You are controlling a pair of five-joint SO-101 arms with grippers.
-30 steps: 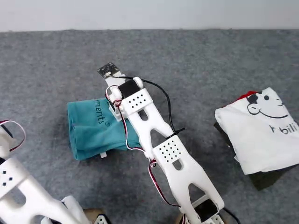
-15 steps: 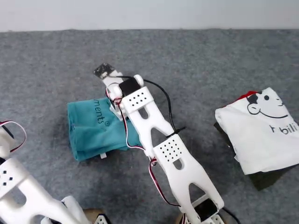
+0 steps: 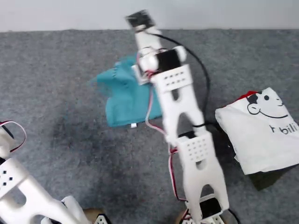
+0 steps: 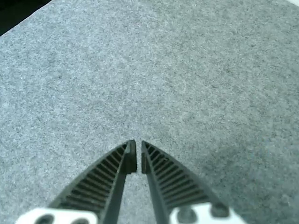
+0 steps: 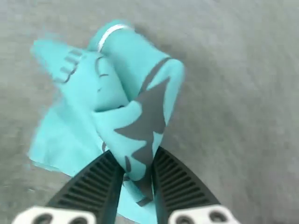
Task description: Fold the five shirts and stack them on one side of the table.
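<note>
Layout in the high view. The right hand [image 5: 135, 164] pinches a bunched teal shirt [image 3: 125, 95], which hangs near 12 o'clock of the bench [image 3: 56, 65]. The folded pile, topped by a white shirt [image 3: 259, 133], lies at about 4 o'clock from it, on the right arm's side. The left hand [image 4: 138, 157], pressed together on nothing, hovers over bare bench, and the left arm [image 3: 21, 189] stands at 7 o'clock, well apart.

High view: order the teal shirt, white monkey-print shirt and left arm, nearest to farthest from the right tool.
1. teal shirt, clamped in the right tool.
2. white monkey-print shirt, off to the right.
3. left arm, bottom-left corner.
</note>
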